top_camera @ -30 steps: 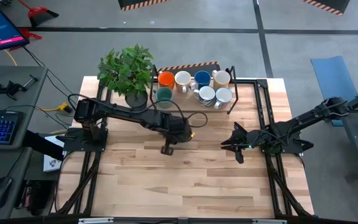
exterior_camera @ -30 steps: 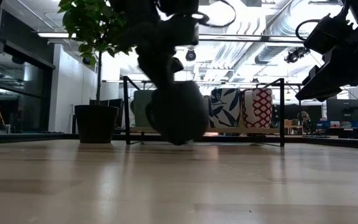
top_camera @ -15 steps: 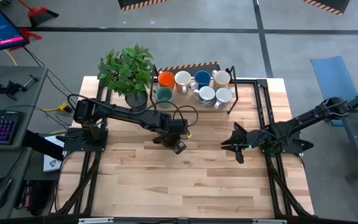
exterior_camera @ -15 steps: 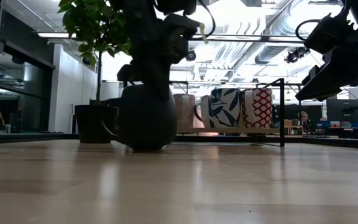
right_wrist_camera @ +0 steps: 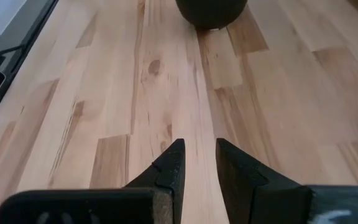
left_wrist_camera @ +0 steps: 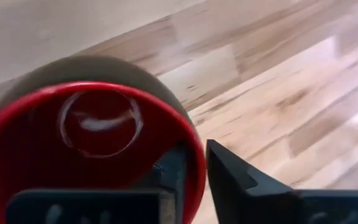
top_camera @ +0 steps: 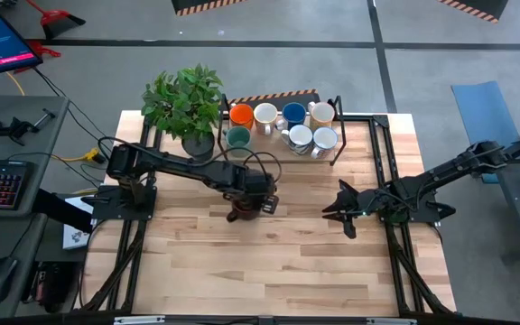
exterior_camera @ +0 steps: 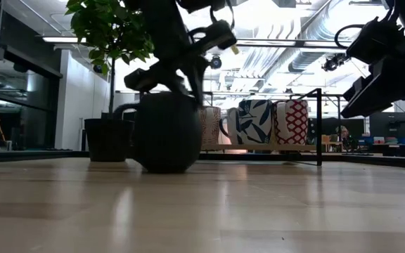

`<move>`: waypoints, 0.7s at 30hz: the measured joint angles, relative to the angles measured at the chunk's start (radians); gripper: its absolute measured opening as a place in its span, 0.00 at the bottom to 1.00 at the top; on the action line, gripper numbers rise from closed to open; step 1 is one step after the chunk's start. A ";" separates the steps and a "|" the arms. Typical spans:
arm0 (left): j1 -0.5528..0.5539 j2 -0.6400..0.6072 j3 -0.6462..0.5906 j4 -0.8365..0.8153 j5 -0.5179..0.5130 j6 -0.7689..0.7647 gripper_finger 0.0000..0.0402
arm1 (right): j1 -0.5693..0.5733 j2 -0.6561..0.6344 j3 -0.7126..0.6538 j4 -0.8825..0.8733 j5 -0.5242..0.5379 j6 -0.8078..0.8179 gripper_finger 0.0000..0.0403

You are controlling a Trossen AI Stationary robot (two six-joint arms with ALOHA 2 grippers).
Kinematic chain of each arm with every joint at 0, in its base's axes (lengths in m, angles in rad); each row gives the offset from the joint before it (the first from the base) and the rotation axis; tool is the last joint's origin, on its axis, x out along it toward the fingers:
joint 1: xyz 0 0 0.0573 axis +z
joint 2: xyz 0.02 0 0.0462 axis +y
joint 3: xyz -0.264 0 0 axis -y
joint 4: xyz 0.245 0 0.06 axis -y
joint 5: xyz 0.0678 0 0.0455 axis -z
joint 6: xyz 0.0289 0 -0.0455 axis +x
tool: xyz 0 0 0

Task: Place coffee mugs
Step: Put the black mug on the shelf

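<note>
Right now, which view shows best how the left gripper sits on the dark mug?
The left wrist view: one finger outside the dark mug's red rim, one inside. The high view hides it under the left gripper; the low and right wrist views show only its silhouette.

The left arm is stretched from its base at the table's left edge toward the table's middle, its wrist bent downward. The left gripper (top_camera: 245, 209) is held low over the red-lined mug (left_wrist_camera: 92, 134), one finger inside the rim and one outside; a slight gap between the fingers and the wall is seen. The right arm is extended from the right side, and the right gripper (top_camera: 329, 210) is held above the table, its fingers (right_wrist_camera: 166, 171) set slightly apart, nothing between them.
</note>
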 joint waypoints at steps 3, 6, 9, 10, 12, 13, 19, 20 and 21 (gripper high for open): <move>0.000 -0.001 0.001 0.036 -0.003 0.043 0.18 | 0.000 0.000 0.000 -0.010 -0.001 0.000 0.18; 0.000 -0.001 0.001 0.080 -0.004 0.093 0.22 | 0.000 0.000 0.000 -0.016 -0.001 0.000 0.18; 0.002 -0.001 0.001 0.124 -0.005 0.160 0.26 | 0.000 0.000 0.000 -0.021 -0.001 0.000 0.18; 0.005 -0.001 0.001 0.134 -0.005 0.185 0.27 | 0.000 0.000 0.000 -0.022 -0.001 0.000 0.18; 0.014 -0.001 0.001 0.158 -0.003 0.241 0.29 | 0.000 0.000 0.000 -0.022 -0.001 0.000 0.18; 0.020 -0.001 0.001 0.172 -0.003 0.268 0.30 | 0.000 0.000 0.000 -0.023 -0.001 0.003 0.18; 0.053 -0.001 0.001 0.181 0.038 0.403 0.34 | 0.000 0.000 0.000 -0.033 -0.002 0.026 0.18; 0.059 -0.001 0.001 0.186 0.045 0.429 0.35 | 0.000 0.000 0.000 -0.034 -0.002 0.026 0.18; 0.066 -0.001 0.001 0.190 0.051 0.454 0.35 | 0.000 0.000 0.000 -0.034 -0.002 0.026 0.18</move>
